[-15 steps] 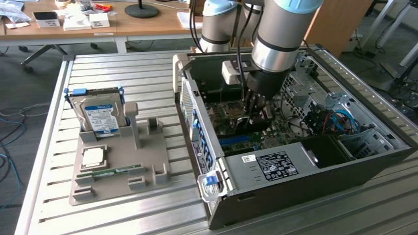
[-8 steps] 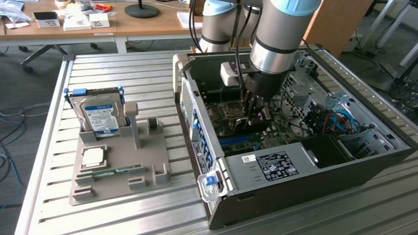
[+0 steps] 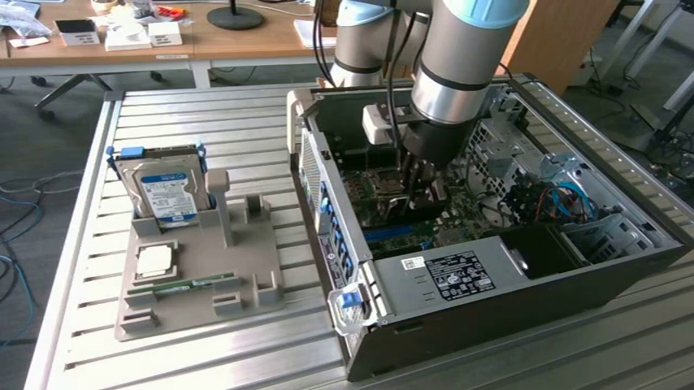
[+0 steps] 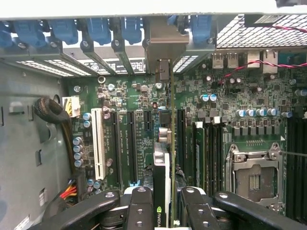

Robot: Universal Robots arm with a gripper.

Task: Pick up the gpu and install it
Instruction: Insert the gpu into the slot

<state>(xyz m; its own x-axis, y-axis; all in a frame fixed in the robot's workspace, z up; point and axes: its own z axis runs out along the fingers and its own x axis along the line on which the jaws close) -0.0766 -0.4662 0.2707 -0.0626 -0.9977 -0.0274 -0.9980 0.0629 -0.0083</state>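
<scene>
My gripper [image 3: 418,185] reaches down inside the open computer case [image 3: 509,280], over the motherboard. In the wrist view the gpu [image 4: 162,175] stands edge-on between the two black fingers [image 4: 140,208], a thin dark card with a green logo near the gripper [image 4: 165,213]. The gripper is shut on it. The card's silver end bracket [image 4: 163,67] sits against the case's rear slot openings, in line with the black expansion slots [image 4: 132,143]. In the exterior view the gpu [image 3: 404,210] shows as a dark card just under the fingers, low over the board.
A grey parts holder [image 3: 233,313] on the slatted table carries a silver hard drive [image 3: 168,193], a square chip [image 3: 155,260] and a green memory stick [image 3: 184,284]. Inside the case are an open processor socket [image 4: 254,179], a white slot [image 4: 99,143] and a cable bundle [image 4: 53,112].
</scene>
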